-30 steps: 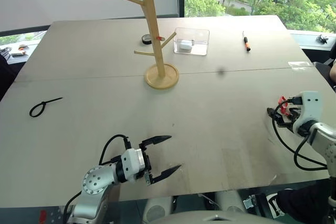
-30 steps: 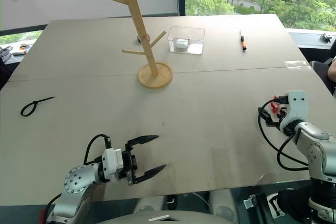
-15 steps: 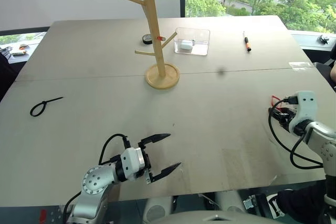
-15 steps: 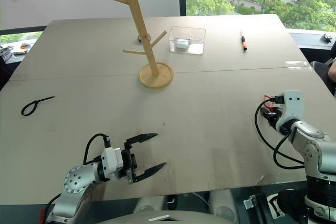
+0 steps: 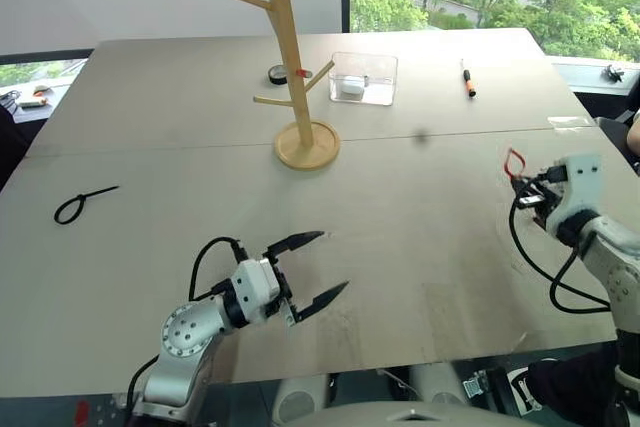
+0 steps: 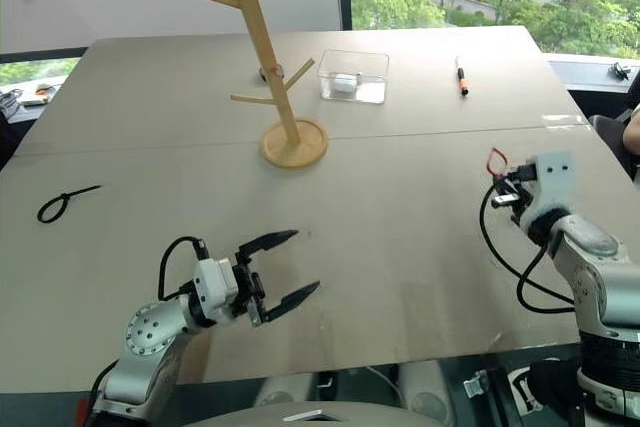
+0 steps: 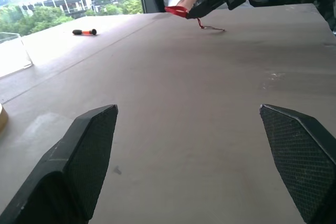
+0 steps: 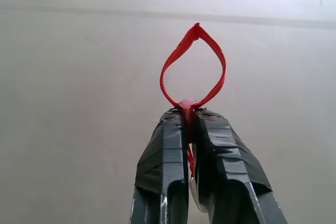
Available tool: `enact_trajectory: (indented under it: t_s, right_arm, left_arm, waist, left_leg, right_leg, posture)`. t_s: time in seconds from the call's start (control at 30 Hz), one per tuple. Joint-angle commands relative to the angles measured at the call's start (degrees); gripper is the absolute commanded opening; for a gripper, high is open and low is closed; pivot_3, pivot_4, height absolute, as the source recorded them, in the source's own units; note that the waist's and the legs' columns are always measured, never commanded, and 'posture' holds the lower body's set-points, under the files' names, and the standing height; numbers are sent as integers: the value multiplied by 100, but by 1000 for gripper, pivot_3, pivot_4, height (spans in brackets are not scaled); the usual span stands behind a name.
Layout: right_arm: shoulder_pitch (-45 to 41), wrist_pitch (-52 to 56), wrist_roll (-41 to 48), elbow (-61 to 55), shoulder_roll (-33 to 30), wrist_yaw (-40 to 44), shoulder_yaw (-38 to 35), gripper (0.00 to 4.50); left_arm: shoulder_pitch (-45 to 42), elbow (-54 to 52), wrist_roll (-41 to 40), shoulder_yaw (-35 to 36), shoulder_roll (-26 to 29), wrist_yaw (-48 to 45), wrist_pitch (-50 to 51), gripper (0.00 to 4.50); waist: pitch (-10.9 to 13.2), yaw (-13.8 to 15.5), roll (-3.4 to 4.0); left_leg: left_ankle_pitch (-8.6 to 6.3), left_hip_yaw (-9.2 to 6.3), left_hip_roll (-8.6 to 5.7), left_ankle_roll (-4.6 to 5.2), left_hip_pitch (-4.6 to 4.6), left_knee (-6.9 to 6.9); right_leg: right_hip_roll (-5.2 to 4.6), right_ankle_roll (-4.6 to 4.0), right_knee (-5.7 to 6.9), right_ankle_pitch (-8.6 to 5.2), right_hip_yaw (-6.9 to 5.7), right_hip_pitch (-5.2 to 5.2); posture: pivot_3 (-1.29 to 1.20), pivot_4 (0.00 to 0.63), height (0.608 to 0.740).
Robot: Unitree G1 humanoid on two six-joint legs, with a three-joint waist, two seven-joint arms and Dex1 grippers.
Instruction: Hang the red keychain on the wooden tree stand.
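The right gripper (image 8: 190, 124) is pinched shut on the neck of the red keychain (image 8: 193, 66), its loop standing free ahead, so the thin strap could slip out on the carry to the wooden tree stand (image 5: 288, 67) at ten o'clock, or the narrow loop could miss a peg, while the left gripper (image 5: 312, 269) hangs spread wide.

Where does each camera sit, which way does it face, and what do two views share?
Head views: on the head, looking down over the table at the wooden tree stand; both arms show.
Left wrist view: along the open left gripper, facing the right gripper.
Right wrist view: along the right gripper, shut on the red keychain.
Shared: both wrist views show the keychain.
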Motion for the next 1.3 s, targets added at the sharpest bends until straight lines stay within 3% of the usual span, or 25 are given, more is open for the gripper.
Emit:
enact_trajectory:
  t_s: [0.03,0.33,0.53,0.8,1.3]
  right_arm:
    - [-568,-921,-103,-431,-30,486,337,58]
    - [-1907,-2728,-927,-7,632,1369,2022,58]
    - [-2482,-3869,-1494,949,1228,1538,2590,58]
    - [-3186,-4811,-1888,2367,1970,1555,2802,58]
    - [-4054,-5533,-2048,4250,2688,1323,2590,58]
  left_arm:
    - [-347,-762,-418,440,-126,901,851,4500]
    - [-1811,-1725,-938,1372,-198,3194,3376,4500]
    - [-2156,-2170,-1306,1567,-101,3767,4561,4500]
    - [-2552,-2390,-1643,1621,55,3843,5265,4500]
    - [-2604,-2376,-1862,1570,461,3041,5287,4500]
  waist:
    - [0,6,0]
    - [1,21,-5]
    - [3,29,-10]
    - [5,25,-12]
    - [7,-30,-12]
  left_leg:
    - [0,-3,1,0,1,0]
    - [1,-16,-1,-1,-1,1]
    - [2,-19,-4,-3,0,3]
    - [9,-27,-5,-16,2,3]
    - [19,-29,-7,-33,3,-4]
  right_leg:
    - [3,6,0,3,-2,1]
    - [12,16,0,18,-8,8]
    - [11,-1,2,29,-11,11]
    - [11,-5,6,30,-17,12]
    - [10,-8,7,30,-16,10]
  posture:
    - [0,150,740]
    - [0,150,740]
    - [0,150,740]
    - [0,150,740]
    - [0,150,740]
